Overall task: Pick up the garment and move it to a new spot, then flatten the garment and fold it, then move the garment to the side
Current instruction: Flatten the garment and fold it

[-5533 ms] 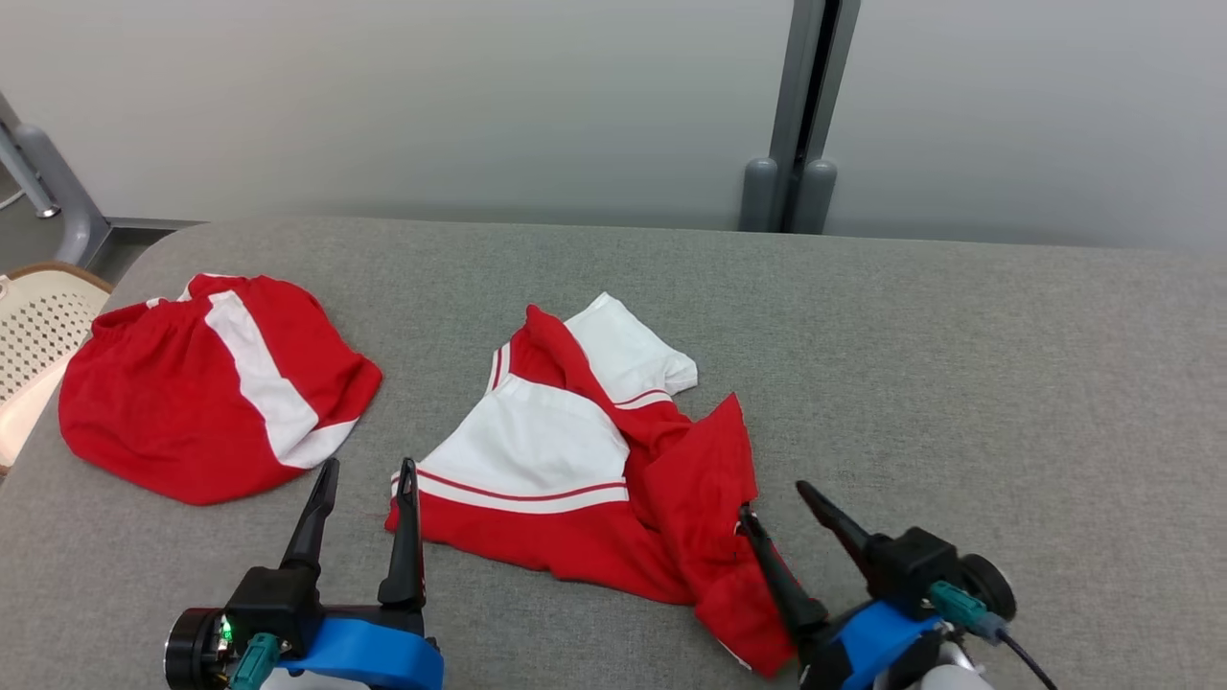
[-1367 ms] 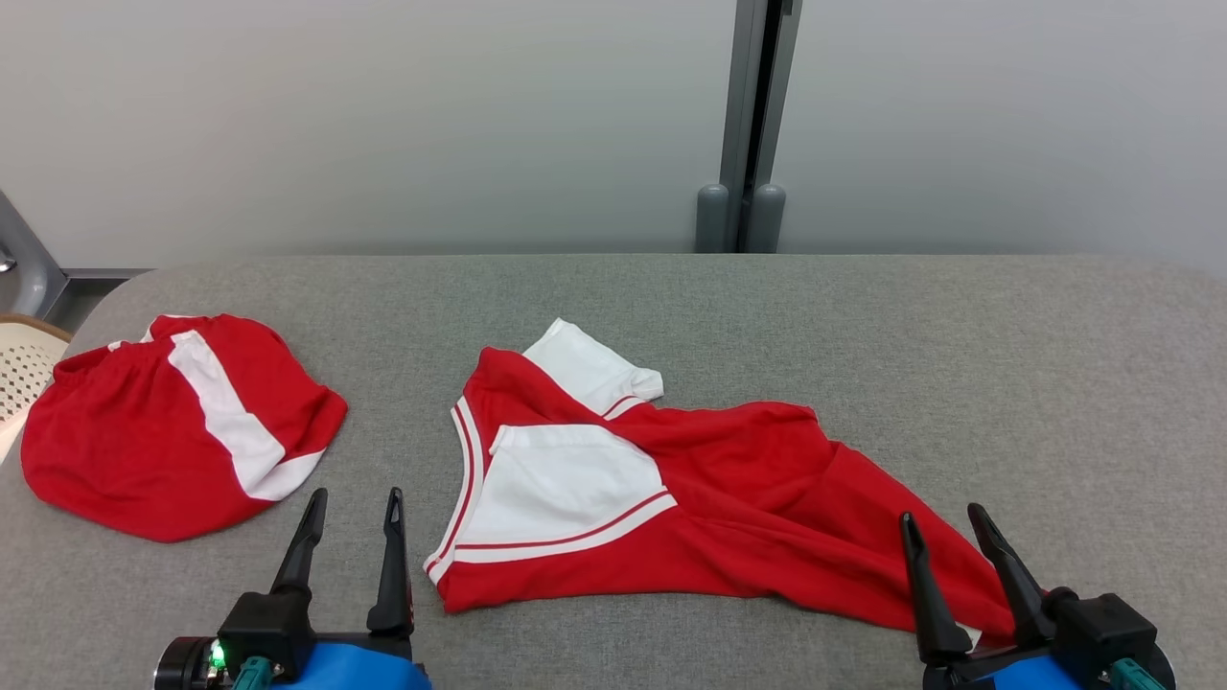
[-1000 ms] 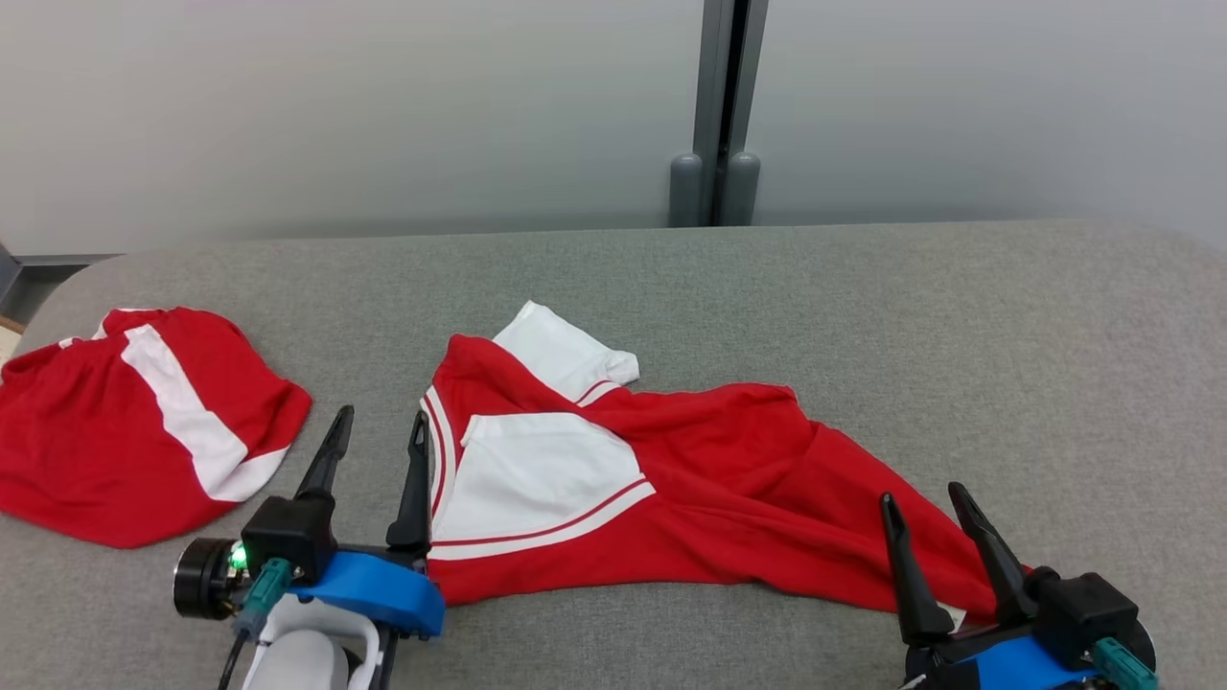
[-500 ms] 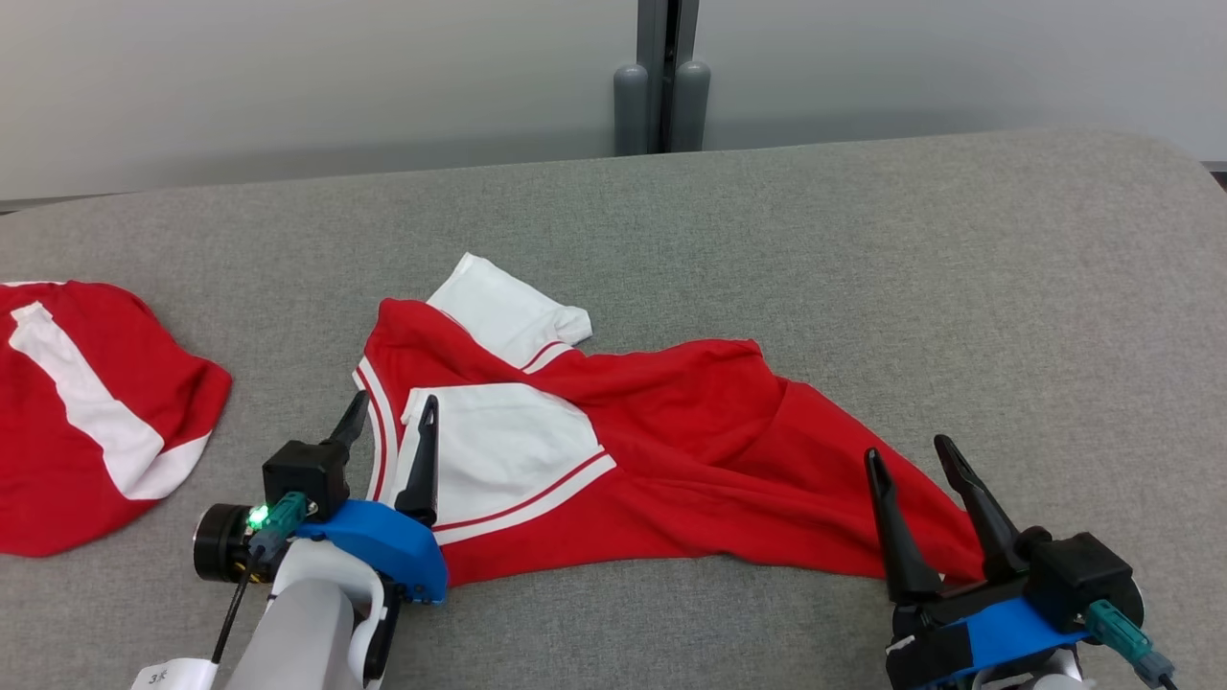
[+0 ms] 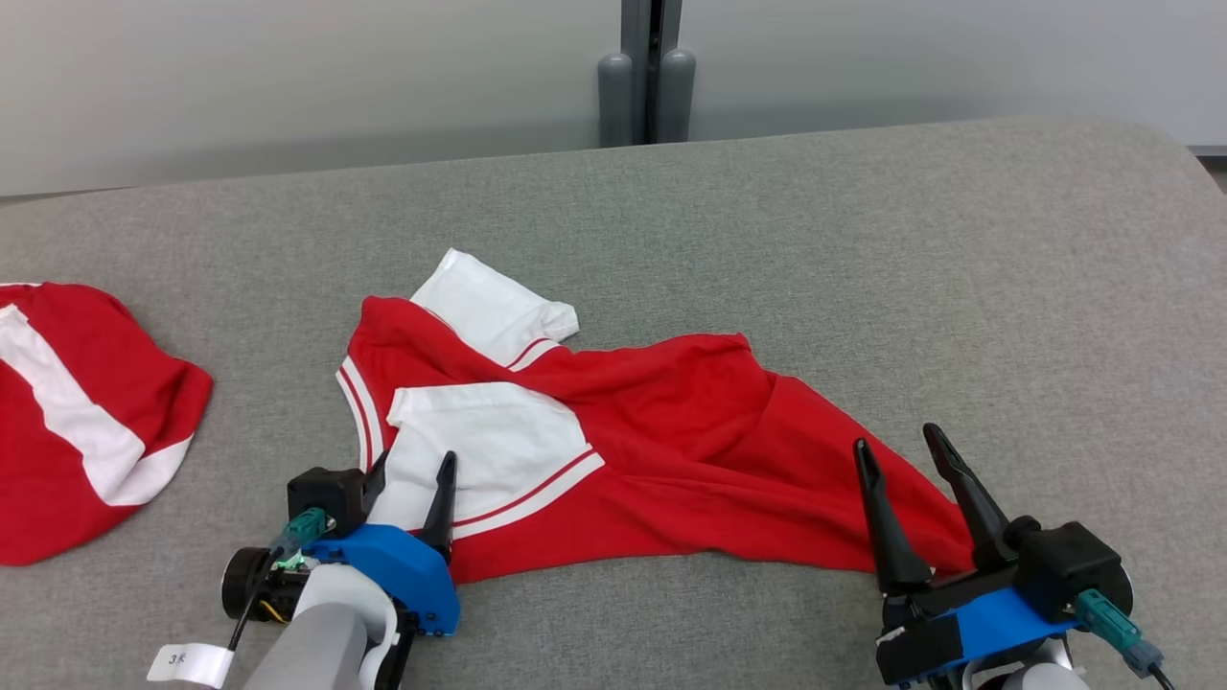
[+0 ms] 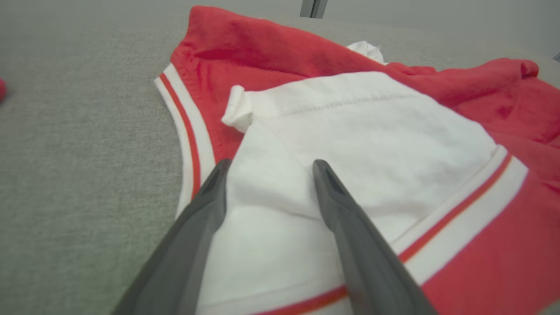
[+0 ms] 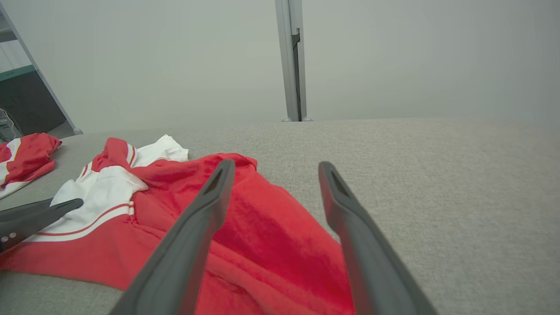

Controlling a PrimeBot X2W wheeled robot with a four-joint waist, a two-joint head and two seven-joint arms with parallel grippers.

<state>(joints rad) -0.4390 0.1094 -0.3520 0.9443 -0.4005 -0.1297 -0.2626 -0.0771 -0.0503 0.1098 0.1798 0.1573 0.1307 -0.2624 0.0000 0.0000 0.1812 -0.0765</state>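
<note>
The garment [image 5: 671,450], a red and white shirt, lies crumpled across the middle of the grey table [image 5: 863,240]. My left gripper [image 5: 413,460] is open low over the white panel at the garment's near left end, with cloth under both fingers. The left wrist view has that gripper [image 6: 271,164] straddling the white panel [image 6: 372,131], nothing pinched. Over the red hem at the garment's right end my right gripper [image 5: 896,439] stands open. In the right wrist view its fingers [image 7: 276,165] frame red cloth [image 7: 262,236].
A second red and white garment [image 5: 67,422] lies at the table's left end, also seen as a red heap [image 7: 26,153] far left. A grey post [image 5: 644,67] stands behind the table. Bare table stretches right and behind the shirt.
The head camera has swung right and down. My left gripper has moved from beside the garment's striped left edge onto its white panel. The right gripper has stayed open at the red hem.
</note>
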